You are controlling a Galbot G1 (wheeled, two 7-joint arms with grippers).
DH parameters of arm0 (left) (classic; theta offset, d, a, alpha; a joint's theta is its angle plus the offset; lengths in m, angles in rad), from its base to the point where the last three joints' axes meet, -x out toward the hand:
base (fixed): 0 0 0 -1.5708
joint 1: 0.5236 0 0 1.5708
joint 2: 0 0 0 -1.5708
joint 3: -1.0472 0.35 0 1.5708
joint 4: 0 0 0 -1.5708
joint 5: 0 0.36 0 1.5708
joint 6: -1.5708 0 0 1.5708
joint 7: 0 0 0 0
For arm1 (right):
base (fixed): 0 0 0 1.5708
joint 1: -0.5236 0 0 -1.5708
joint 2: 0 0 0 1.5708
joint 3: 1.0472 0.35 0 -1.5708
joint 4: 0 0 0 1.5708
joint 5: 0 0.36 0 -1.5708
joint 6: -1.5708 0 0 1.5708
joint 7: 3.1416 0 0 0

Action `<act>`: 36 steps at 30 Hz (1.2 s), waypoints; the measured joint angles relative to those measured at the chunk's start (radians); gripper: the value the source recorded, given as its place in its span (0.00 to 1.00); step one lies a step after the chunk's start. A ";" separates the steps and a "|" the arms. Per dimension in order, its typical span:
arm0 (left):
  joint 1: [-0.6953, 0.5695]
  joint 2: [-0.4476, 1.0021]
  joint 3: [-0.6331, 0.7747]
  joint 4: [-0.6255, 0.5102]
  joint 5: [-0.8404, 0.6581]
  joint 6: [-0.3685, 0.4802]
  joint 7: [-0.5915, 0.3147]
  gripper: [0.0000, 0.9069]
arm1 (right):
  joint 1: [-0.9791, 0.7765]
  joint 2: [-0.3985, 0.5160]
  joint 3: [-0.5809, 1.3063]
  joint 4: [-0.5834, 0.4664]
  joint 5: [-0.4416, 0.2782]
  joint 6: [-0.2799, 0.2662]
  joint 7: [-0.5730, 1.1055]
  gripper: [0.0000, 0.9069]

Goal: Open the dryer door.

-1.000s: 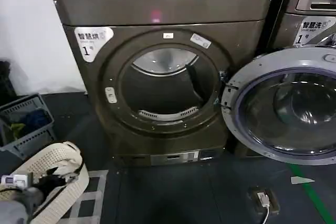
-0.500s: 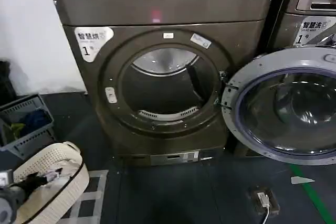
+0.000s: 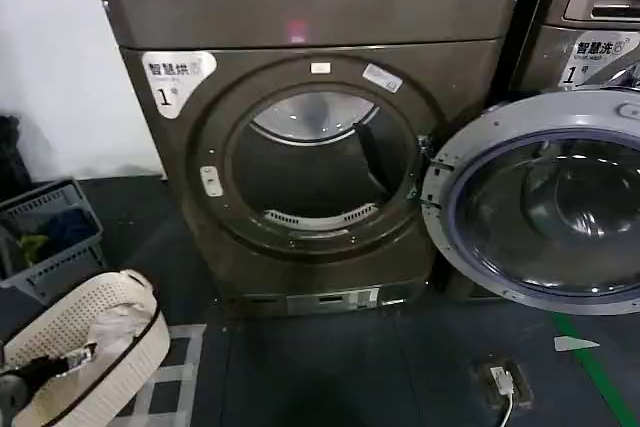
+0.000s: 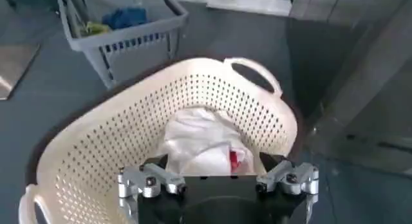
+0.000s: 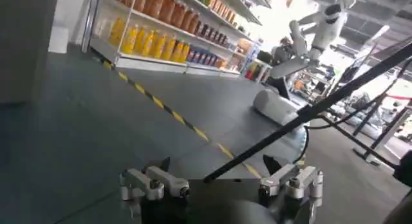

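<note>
Standing wide open, the dryer door [image 3: 545,202] hangs swung round to the right of the dryer [image 3: 300,127], its grey inner face and bluish ring turned toward the head camera and its far edge cut off by the frame. The drum mouth [image 3: 318,162] is fully exposed, so the opening step looks finished; by this reading nothing more is needed beyond bringing the arms clear, or perhaps a loading job to come.

Low at the robot's left, the left hand [image 4: 217,177] hovers over a cream laundry basket [image 4: 96,135] on the floor, with a white bundle of cloth [image 4: 196,141] lying inside. From its wrist camera the two fingers [image 4: 149,180] stand apart with nothing between them. The right hand [image 5: 219,180] is well away from the machine, facing a shop aisle with stocked shelves [image 5: 167,26]; its fingers also look spread and empty.

From the head camera only a dark sliver of the left arm shows at the bottom corner. A grey crate [image 3: 50,232] sits by the wall beyond the basket. What lies deep in the drum is hard to make out, and the door's glass gives only reflections. The neighbouring LG machine [image 3: 600,7] is partly hidden behind the open door.
</note>
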 joint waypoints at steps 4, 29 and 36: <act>0.009 0.000 0.006 0.009 -0.008 0.000 -0.001 1.00 | 0.000 0.002 -0.001 -0.001 0.000 0.000 -0.001 1.00; 0.036 -0.016 0.006 0.001 -0.023 0.000 -0.009 1.00 | 0.004 0.011 -0.007 0.011 0.010 -0.014 0.000 1.00; 0.041 -0.023 0.006 -0.001 -0.019 0.000 -0.009 1.00 | 0.002 0.013 -0.007 0.010 0.007 -0.017 0.001 1.00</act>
